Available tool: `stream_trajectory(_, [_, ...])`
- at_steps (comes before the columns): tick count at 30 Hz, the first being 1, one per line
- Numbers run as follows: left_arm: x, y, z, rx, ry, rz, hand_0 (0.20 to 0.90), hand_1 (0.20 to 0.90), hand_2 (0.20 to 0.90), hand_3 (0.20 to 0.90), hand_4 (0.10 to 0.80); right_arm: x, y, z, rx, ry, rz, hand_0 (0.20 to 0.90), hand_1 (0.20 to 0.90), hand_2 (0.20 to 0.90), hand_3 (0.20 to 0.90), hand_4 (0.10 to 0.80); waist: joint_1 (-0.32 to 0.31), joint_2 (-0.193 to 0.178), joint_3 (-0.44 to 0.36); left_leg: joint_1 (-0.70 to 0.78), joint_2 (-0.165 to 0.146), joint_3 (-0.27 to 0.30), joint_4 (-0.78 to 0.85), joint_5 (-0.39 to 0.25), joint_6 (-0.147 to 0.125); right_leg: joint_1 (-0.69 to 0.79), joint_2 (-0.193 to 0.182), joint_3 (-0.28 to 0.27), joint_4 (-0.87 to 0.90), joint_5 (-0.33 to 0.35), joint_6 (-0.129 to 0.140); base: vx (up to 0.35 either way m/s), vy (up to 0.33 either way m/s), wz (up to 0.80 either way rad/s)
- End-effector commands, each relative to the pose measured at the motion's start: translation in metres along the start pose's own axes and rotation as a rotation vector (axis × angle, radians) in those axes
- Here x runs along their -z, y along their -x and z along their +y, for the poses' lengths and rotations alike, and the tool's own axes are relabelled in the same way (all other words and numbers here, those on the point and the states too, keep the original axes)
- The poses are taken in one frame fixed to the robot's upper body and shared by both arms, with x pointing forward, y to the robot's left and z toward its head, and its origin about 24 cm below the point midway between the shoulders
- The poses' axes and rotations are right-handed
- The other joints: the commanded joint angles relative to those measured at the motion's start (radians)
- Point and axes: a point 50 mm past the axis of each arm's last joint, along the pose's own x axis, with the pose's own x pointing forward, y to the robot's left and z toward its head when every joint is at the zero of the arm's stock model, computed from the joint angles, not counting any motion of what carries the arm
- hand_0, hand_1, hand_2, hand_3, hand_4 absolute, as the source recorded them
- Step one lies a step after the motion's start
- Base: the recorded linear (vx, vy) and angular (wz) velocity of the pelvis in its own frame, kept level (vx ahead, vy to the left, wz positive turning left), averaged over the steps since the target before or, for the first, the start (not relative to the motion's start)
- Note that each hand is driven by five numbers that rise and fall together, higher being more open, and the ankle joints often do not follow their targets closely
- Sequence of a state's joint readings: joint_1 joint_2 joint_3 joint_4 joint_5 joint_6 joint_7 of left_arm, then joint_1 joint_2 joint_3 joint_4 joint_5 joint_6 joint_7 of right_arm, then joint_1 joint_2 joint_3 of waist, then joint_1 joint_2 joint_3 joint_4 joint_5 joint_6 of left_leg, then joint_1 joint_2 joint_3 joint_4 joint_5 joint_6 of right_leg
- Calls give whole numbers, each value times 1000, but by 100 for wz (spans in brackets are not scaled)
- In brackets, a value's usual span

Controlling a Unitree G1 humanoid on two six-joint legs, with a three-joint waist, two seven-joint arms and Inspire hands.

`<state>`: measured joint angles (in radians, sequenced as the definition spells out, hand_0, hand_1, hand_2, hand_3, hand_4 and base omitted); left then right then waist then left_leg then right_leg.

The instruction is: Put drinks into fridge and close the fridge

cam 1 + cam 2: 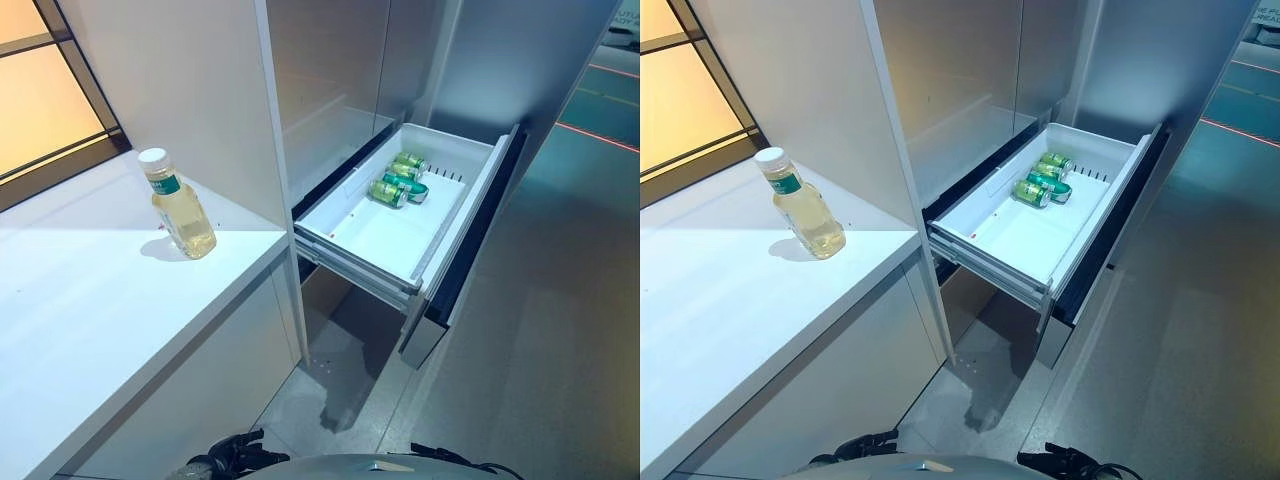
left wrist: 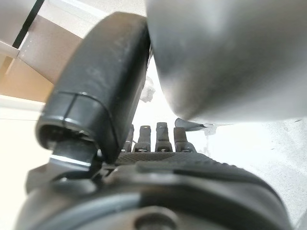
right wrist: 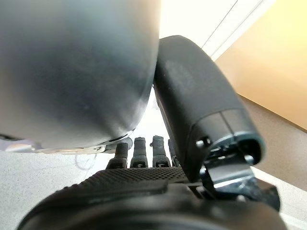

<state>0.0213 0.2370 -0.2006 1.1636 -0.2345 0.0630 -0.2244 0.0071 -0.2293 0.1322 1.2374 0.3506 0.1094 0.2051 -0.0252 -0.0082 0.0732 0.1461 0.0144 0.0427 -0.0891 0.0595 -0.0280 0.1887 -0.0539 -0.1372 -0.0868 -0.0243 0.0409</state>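
Left hand (image 2: 144, 158) idle; bottle (image 1: 180, 205) on counter (image 1: 90, 310) beside open drawer (image 1: 400, 240).

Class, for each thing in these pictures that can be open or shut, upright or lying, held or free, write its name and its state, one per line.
White fridge drawer: pulled fully out, open.
Green drink cans: lying on their sides at the drawer's back end.
Clear bottle of pale yellow drink with white cap: upright on the white counter, capped, not held.
Left hand: fingers straight, holding nothing.
Right hand: fingers straight, holding nothing.
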Motion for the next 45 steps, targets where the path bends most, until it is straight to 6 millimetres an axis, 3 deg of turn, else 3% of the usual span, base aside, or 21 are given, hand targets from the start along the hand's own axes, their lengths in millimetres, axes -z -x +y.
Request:
stream_trajectory(1, [-14, -4, -6, 27, -41, -29, 900, 900, 900, 900, 800, -15, -1, 0, -3, 34, -20, 900, 900, 900, 900, 800, 13, 24, 27, 2, -53, 64, 51, -136, 47, -69, 46, -50, 96, -55, 9, 0, 0, 0])
stream_trajectory(8, [-24, -3, -4, -5, -72, -96, 900, 900, 900, 900, 800, -17, -1, 0, -4, 32, -22, 900, 900, 900, 900, 800, 15, 25, 30, -1, -53, 63, 52, -135, 47, -72, 47, -50, 97, -55, 8, 0, 0, 0])
stream_trajectory(12, [-43, -2, -6, 25, -159, -177, 900, 900, 900, 900, 800, -20, 0, -2, 1, 52, -23, 900, 900, 900, 900, 800, 10, 29, 33, -4, -52, 65, 52, -134, 45, -77, 47, -45, 98, -54, 10, 0, 0, 0])
stream_trajectory(19, [-91, 8, -12, 203, -248, -311, 900, 900, 900, 900, 800, -30, 3, -10, 12, 76, -28, 900, 900, 900, 900, 800, 2, 43, 39, -6, -49, 68, 48, -129, 40, -82, 47, -40, 98, -51, 13, 0, 0, 0])
stream_trajectory(25, [-148, 38, -30, 533, -518, -339, 900, 900, 900, 900, 800, -38, 5, -16, 22, 116, -30, 900, 900, 900, 900, 800, -15, 67, 38, -8, -46, 75, 37, -121, 41, -94, 48, -26, 101, -46, 22, -10, 24, -1])
stream_trajectory(28, [-179, 61, -44, 716, -562, -380, 900, 900, 900, 900, 800, -39, 5, -17, 25, 128, -29, 900, 900, 900, 900, 800, -23, 75, 39, -4, -46, 77, 31, -120, 43, -95, 48, -17, 100, -44, 25, -3, 27, -4])
stream_trajectory(30, [-206, 87, -63, 863, -577, -461, 900, 900, 900, 900, 800, -36, 5, -17, 27, 135, -28, 900, 900, 900, 900, 800, -27, 80, 36, -1, -48, 74, 26, -122, 47, -94, 48, -12, 98, -43, 27, 0, 8, -2])
stream_trajectory(32, [-241, 134, -96, 1024, -591, -646, 900, 900, 900, 900, 800, -29, 5, -18, 32, 143, -21, 900, 900, 900, 900, 800, -30, 87, 30, 2, -52, 70, 23, -127, 53, -91, 48, -6, 96, -45, 28, 0, 0, 0])
stream_trajectory(34, [-254, 156, -110, 1067, -589, -753, 900, 900, 900, 900, 800, -25, 4, -17, 34, 143, -18, 900, 900, 900, 900, 800, -31, 88, 28, 7, -54, 66, 19, -129, 55, -86, 49, -5, 93, -45, 28, 0, 0, 0])
stream_trajectory(35, [-265, 177, -120, 1090, -577, -886, 900, 900, 900, 900, 800, -23, 4, -16, 36, 142, -14, 900, 900, 900, 900, 800, -33, 89, 26, 12, -56, 62, 17, -130, 57, -80, 49, -5, 91, -46, 27, 38, -6, 1])
stream_trajectory(40, [-302, 257, -125, 1032, -486, -1431, 900, 900, 900, 900, 800, -10, 2, -10, 27, 134, 5, 900, 900, 900, 900, 800, -32, 81, 8, 28, -60, 52, 11, -137, 59, -59, 51, -9, 83, -55, 24, 58, -18, 1])
stream_trajectory(45, [-311, 319, -107, 888, -424, -1836, 900, 900, 900, 900, 800, 0, 0, -4, 24, 137, 23, 900, 900, 900, 900, 800, -26, 71, -11, 32, -61, 42, 8, -139, 58, -51, 56, -14, 82, -66, 17, 38, -20, 0])
